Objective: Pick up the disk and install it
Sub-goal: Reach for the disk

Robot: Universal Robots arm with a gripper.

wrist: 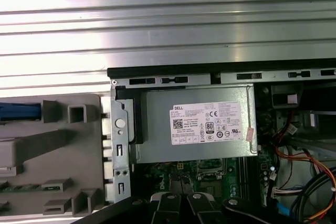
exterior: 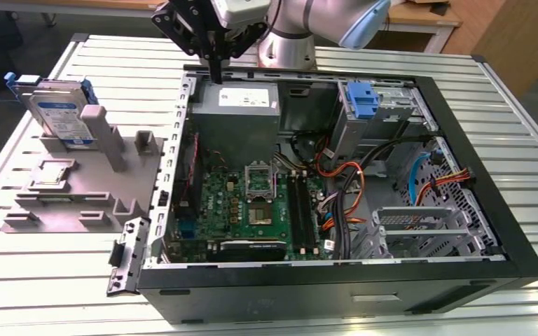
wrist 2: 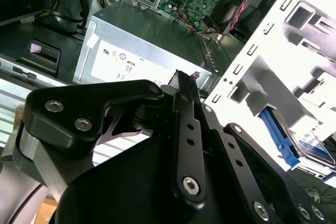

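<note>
This is a robotics lab or test workshop. A robot arm [exterior: 297, 24] stands at a ribbed metal desk [exterior: 391, 66]. On the desk an opened PC case [exterior: 521, 259] lies with its motherboard [exterior: 250, 203] and cables [exterior: 344, 189] bare. A grey jig [exterior: 73, 199] beside it carries the disk [exterior: 59, 112] and other parts. Wooden furniture [exterior: 507, 31] stands behind.

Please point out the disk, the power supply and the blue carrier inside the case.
disk [exterior: 59, 114], exterior view, on its white-and-blue label.
power supply [wrist: 197, 124], first wrist view, on its white label.
blue carrier [exterior: 363, 99], exterior view, on its blue plastic.
</note>
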